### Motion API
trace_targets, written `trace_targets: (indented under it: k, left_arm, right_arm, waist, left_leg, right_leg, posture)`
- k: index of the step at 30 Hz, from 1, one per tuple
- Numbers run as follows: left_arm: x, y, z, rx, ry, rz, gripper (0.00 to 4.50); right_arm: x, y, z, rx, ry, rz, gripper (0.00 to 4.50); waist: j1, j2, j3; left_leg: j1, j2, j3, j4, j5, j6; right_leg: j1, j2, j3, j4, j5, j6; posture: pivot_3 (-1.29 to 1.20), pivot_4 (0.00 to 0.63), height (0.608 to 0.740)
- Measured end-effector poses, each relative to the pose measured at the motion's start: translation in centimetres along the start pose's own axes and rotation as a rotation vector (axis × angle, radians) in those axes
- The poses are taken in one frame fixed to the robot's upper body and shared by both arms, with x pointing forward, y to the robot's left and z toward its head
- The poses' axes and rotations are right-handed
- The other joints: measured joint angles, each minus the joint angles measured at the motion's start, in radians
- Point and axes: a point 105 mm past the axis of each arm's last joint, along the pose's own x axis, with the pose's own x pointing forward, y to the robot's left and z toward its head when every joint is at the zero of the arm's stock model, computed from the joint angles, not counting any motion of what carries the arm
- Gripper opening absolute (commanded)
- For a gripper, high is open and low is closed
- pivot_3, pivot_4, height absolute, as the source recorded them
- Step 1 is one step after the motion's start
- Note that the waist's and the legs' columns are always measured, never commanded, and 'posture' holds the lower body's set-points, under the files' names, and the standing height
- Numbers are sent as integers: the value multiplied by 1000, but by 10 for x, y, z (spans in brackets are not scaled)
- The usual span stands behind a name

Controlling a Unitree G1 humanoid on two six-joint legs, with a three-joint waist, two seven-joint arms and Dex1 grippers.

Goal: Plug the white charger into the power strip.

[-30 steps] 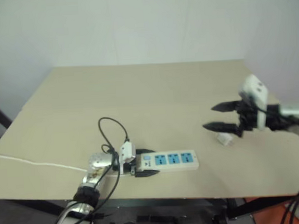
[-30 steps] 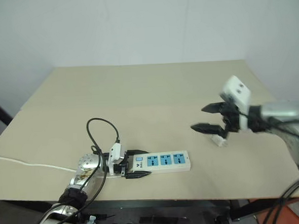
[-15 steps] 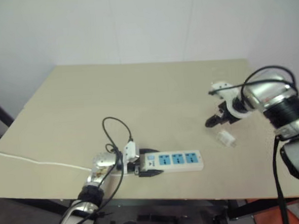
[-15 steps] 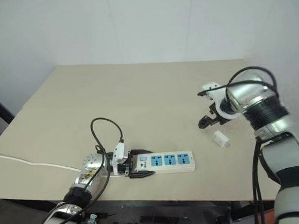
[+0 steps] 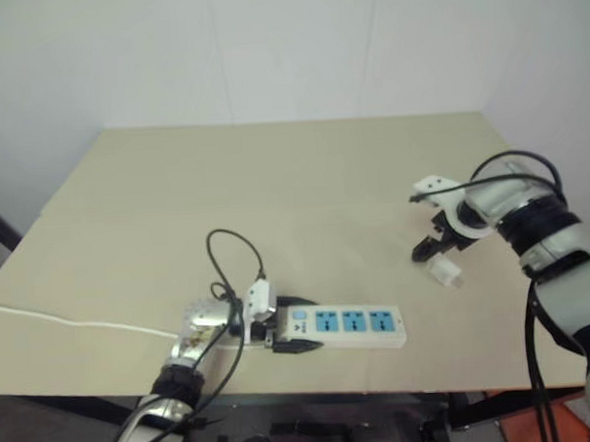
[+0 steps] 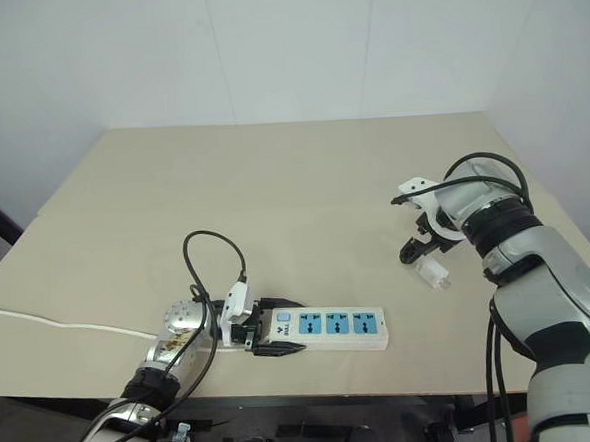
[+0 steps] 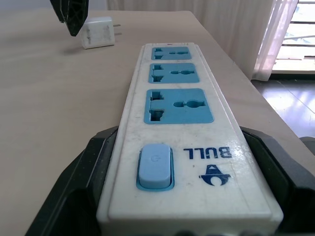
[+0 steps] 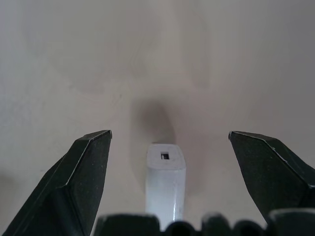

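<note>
Now right claw (image 8: 167,142) wide open, empty, white charger (image 8: 166,184) on table between its fingers, untouched

Glossy white plastic power strip (image 7: 187,142) on a matt, smooth tabletop (image 5: 303,190).

Soft, even light over the table (image 6: 302,170), head views a touch hazy, no glare. At the left wrist, daylight pours through curtains, perhaps washing out that corner; the strip (image 7: 179,128) is sharp, the charger (image 7: 97,32) behind slightly soft. Right wrist: charger casts a faint blurred shadow, fingertips (image 8: 83,172) dark.
</note>
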Motion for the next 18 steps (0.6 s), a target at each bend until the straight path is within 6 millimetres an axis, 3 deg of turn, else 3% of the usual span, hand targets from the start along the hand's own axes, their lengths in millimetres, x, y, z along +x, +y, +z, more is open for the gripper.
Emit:
trace_targets:
  k: [10, 14, 18]
  left_arm:
    - [-1, -2, 0, 2, 5, -7, 3326]
    - [-1, -2, 0, 0, 7, -5, 3326]
    - [-1, -2, -1, -1, 10, -1, 3326]
  right_arm:
    - [22, 2, -22, -31, 103, 41, 4500]
    - [24, 2, -22, -53, 114, 45, 4500]
    - [26, 3, -20, -77, 116, 58, 3591]
  waist:
    - [-5, 0, 0]
    - [-8, 0, 0]
    - [-10, 0, -1]
  left_leg:
    - [0, 0, 0, 0, 0, 0]
    - [1, 0, 0, 0, 0, 0]
    - [2, 0, 0, 1, 0, 0]
  right_leg:
    - [0, 0, 0, 0, 0, 0]
    - [1, 0, 0, 0, 0, 0]
    - [3, 0, 0, 0, 0, 0]
  posture:
    - [0, 150, 740]
    - [0, 150, 740]
    - [0, 150, 740]
